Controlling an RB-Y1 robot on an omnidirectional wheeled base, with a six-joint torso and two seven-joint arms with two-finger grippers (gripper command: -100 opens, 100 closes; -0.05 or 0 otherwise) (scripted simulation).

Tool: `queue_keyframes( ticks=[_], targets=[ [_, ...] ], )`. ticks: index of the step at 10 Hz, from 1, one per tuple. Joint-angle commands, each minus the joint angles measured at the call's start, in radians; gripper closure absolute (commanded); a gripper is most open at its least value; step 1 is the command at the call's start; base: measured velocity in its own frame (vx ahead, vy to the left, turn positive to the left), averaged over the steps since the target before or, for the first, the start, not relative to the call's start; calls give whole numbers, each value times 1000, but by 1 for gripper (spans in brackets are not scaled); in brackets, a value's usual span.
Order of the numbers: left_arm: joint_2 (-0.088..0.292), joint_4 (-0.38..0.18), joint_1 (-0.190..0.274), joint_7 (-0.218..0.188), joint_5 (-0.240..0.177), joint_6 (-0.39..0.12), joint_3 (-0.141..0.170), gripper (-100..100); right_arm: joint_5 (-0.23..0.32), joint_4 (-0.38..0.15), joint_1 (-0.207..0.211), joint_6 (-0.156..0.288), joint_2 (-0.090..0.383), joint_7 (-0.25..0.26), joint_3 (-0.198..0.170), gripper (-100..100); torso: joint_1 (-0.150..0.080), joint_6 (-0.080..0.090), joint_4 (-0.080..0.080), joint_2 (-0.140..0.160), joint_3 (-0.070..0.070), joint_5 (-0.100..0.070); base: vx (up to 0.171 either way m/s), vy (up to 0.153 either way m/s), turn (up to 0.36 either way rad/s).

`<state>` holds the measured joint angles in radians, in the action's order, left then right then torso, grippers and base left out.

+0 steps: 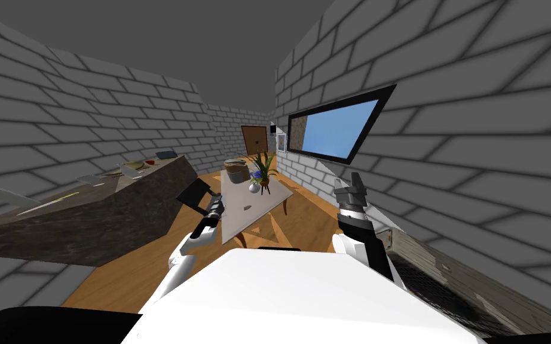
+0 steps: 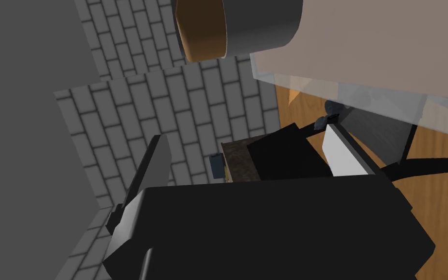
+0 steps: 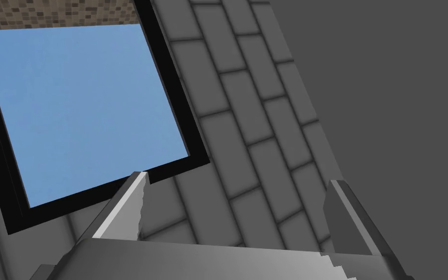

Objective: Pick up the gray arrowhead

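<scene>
1. A small grey arrowhead [image 1: 246,208] lies flat on the pale beige-topped bench [image 1: 235,222]. It is on the near half, well apart from the potted green plant [image 1: 262,164] and the round brown basket [image 1: 236,171].
2. Its long axis runs roughly across the bench's width. Which end is the tip cannot be told.
3. The left end effector [image 2: 246,132] is just beside the bench's left edge, apart from the arrowhead. Its fingers are spread and empty.
4. The right end effector [image 3: 238,179] is raised near the right wall. Its fingers are spread and empty.

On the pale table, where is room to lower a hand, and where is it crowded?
Free: the near half of the table, bare around the gray arrowhead. Crowded: the far end, with a round container, a potted plant and a white vase.
</scene>
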<state>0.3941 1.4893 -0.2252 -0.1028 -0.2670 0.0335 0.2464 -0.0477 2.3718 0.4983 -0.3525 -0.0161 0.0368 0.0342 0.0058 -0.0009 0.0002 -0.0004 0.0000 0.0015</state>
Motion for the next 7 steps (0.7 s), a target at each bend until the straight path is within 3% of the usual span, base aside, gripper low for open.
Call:
queue_keyframes(
  ticks=[1, 3, 4, 6, 7],
  targets=[
    [18, -50, 20, -13, -21, -50, 23, -100, 0, 0, 0, 0, 0, 0, 0, 0, 0, 0, 0, 0, 0, 0, -56, 61, -392],
    [18, -85, 20, -13, -21, -53, 23, -100, 0, 0, 0, 0, 0, 0, 0, 0, 0, -1, 0, -1, 0, 0, -30, 38, -53],
    [34, -120, 38, -25, -39, -98, 42, -100, 0, 0, 0, 0, 0, 0, 0, 0, -1, -1, 0, -2, -1, 0, -29, 24, -299],
    [34, -148, 38, -25, -39, -98, 42, -100, 0, 0, 0, 0, 0, 0, 0, 0, -1, 0, 0, -2, -1, 0, -25, 26, -92],
    [48, -190, 55, -38, -58, -143, 62, -100, 0, 0, 0, 0, 0, 0, 0, 0, -2, -1, -1, -3, -1, 0, -23, 23, -255]
  ],
)
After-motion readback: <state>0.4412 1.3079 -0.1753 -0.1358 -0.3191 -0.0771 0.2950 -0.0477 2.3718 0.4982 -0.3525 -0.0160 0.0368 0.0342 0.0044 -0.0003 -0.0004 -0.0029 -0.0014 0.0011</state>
